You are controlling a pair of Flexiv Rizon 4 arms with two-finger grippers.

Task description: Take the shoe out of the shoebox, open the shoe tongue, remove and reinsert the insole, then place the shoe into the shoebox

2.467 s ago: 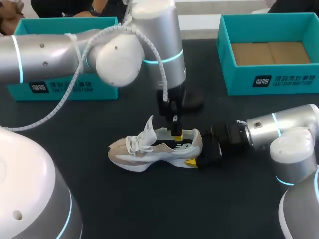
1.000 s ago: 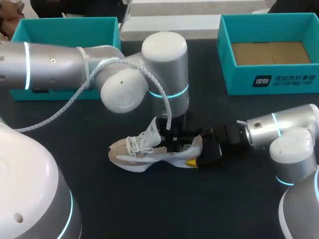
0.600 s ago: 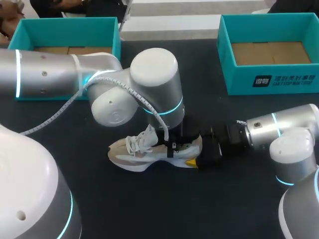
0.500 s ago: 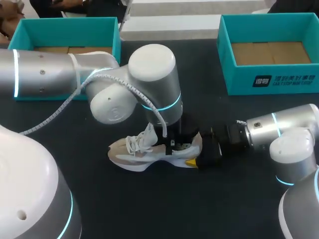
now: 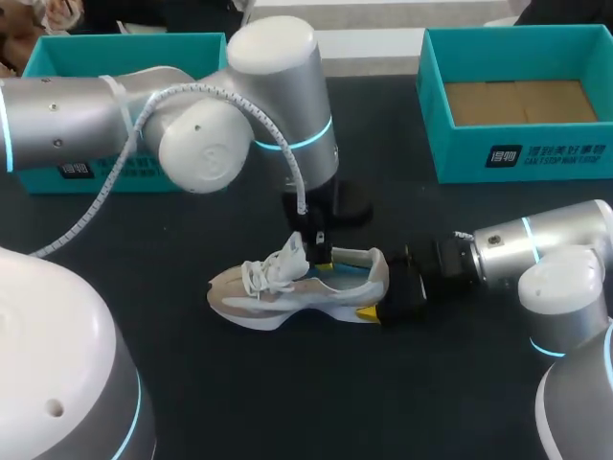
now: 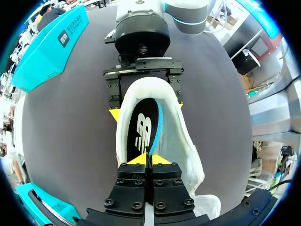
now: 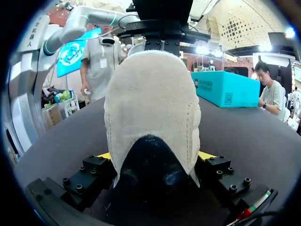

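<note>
The right claw (image 7: 156, 156) is clamping the shoe (image 5: 287, 287) by its heel on the bench (image 5: 383, 402) while the left claw (image 6: 146, 159), pinching the insole (image 6: 141, 134) between its tips, is probably risking a slip or tugging the shoe loose.

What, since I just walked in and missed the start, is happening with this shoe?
The right gripper is clamped on the heel of the shoe, which lies on the table outside the shoeboxes. The left gripper, above the shoe's opening, pinches the edge of the insole, which is mostly inside the shoe.
</note>
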